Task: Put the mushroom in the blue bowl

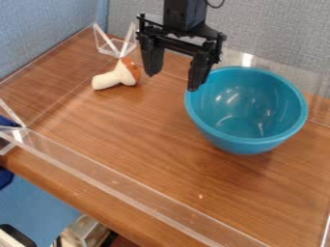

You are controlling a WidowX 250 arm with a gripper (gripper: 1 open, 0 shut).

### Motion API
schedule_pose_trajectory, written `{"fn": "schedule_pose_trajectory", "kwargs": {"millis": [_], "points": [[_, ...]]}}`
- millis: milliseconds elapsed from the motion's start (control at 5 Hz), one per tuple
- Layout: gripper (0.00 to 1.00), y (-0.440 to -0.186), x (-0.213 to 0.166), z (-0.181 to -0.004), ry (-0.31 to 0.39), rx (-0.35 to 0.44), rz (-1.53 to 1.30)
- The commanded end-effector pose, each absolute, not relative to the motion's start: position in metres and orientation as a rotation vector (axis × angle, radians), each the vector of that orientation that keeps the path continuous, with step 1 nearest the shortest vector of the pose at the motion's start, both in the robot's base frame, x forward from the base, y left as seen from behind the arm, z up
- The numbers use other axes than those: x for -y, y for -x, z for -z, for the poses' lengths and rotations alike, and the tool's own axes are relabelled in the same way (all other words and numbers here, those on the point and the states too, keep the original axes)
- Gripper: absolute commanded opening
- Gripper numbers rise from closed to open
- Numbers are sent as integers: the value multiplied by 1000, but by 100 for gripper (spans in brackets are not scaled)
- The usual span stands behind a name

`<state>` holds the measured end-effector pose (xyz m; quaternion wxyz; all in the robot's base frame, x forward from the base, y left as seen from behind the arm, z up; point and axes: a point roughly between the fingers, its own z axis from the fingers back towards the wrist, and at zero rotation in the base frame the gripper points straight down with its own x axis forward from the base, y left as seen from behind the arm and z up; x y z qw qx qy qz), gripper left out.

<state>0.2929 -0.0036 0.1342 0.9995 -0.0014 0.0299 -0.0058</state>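
You are looking down on a wooden tabletop (116, 135) with a warm reddish-brown grain and a smooth, faintly shiny finish, fenced by low walls of clear plastic (154, 198) whose edges catch the light as pale lines. The blue bowl (246, 109) sits on the right side of the tabletop: round, deep and glossy, a teal-blue plastic with bright highlights on its inner wall and nothing inside it. The mushroom (118, 75) lies on its side towards the back left, a small toy with a cream-white stem and a tan-orange cap, matte and soft-looking next to the bowl's sheen. Just behind it, in the back corner, stands a clear plastic stand (119, 43) of triangular outline, hard to make out against the grey-blue fabric backdrop (52, 29). Your gripper (175, 68) is black, angular and hard-edged, hanging from above with its two fingers pointing straight down. Its jaws stand spread wide apart and there is nothing between them. The left-hand finger, as the camera sees it, hangs just to the right of the mushroom's cap; whether it touches the cap you cannot tell from this angle, though a slim gap seems to show. The right-hand finger hangs at the bowl's back-left rim, overlapping it in the view. So the mushroom lies outside the jaws, to the left of the gripper, on the tabletop, and the bowl lies on the gripper's other side.
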Motion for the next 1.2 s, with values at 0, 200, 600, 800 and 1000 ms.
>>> {"fn": "schedule_pose_trajectory", "kwargs": {"millis": [0, 200, 600, 800, 1000], "points": [[100, -301, -6, -125, 4, -70, 51], [100, -314, -25, -131, 5, -64, 142], [100, -330, -78, -128, -3, -44, 218], [100, -335, -104, -117, -13, -28, 172], [100, -348, -118, -104, -20, -18, 182]]}}
